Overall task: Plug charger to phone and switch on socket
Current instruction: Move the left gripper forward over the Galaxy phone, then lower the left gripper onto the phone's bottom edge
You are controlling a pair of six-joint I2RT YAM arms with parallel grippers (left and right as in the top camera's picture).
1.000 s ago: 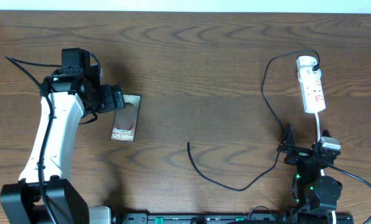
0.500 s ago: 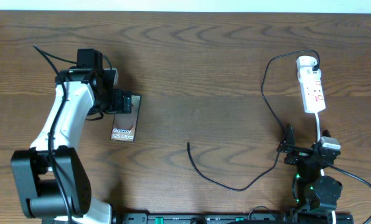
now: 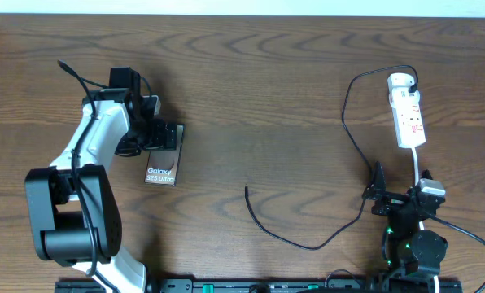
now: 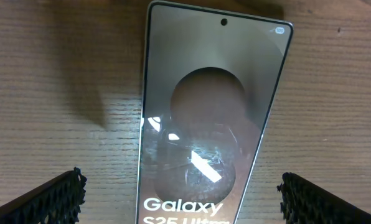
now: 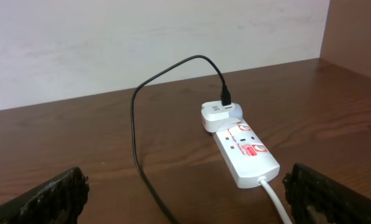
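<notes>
Left tool [image 4: 182, 190]: swings in, now spread wide astride the phone [image 4: 213, 106].
Right tool [image 5: 185, 186]: wide, parked.
Charger [image 3: 295, 242]: untouched on bench [image 3: 251, 98].

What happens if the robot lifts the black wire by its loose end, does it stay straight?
Probably not. The charger lies in loose curves on the table, so it would likely droop and trail. It looks thin, so probably light. Its other end is plugged in at the socket, so pulling far might tug that.
</notes>
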